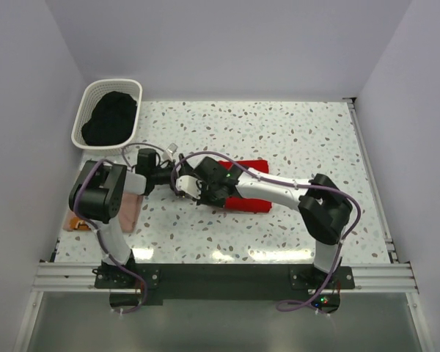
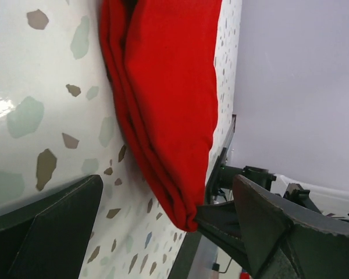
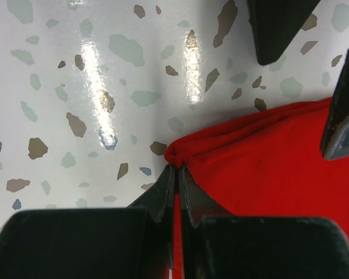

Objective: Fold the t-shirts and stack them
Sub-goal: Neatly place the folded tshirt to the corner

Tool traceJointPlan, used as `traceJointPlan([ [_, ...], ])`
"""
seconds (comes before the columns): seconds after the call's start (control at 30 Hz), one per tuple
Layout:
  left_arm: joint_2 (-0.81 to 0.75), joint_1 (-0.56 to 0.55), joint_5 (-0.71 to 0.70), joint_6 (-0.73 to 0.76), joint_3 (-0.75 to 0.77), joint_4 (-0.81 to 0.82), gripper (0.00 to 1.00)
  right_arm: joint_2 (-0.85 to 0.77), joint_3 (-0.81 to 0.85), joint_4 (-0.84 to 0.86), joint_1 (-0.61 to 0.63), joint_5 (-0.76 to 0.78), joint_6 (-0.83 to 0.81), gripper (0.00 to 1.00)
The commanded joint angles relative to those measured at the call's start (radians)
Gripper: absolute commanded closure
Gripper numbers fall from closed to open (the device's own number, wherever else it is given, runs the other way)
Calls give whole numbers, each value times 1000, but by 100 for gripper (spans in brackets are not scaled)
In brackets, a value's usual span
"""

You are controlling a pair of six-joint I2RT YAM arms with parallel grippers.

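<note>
Red t-shirt (image 1: pixel 251 192) lies folded at centre; right gripper (image 3: pixel 174 177) clenched on its nine-o'clock corner, left gripper (image 2: pixel 168 189) released alongside. Pink t-shirt (image 1: pixel 132 207), at eight o'clock, awaits stacking.

We see white speckled terrazzo table (image 1: pixel 293 139). Mid-table lies folded red t-shirt (image 1: pixel 251 198). At left, toward near edge, lies pale pink t-shirt (image 1: pixel 132 209), apart from red one. White slatted basket (image 1: pixel 137 110) stands in far left corner. Small orange-brown patch shows on pink cloth; we cannot identify it.
</note>
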Motion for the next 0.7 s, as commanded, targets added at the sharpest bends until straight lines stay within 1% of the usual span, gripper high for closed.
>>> traceJointPlan([
  [0.0, 56, -30, -43, -151, 9, 119, 0, -84, -31, 32, -4, -50, -35, 100],
  [0.17, 134, -78, -45, -186, 46, 72, 0, -80, -36, 35, -4, -47, -45, 100],
  [0.33, 183, -105, -56, -199, 55, 64, 0, -74, -9, 50, -2, -58, -24, 100],
  [0.47, 197, -108, -77, -174, 72, 6, 0, -64, 29, 46, 4, -63, -3, 100],
  [0.63, 193, -110, -94, -147, 75, -25, 0, -61, 50, 39, 18, -67, 2, 100],
  [0.67, 191, -110, -100, -137, 83, -55, 0, -61, 58, 42, 22, -70, 10, 100],
])
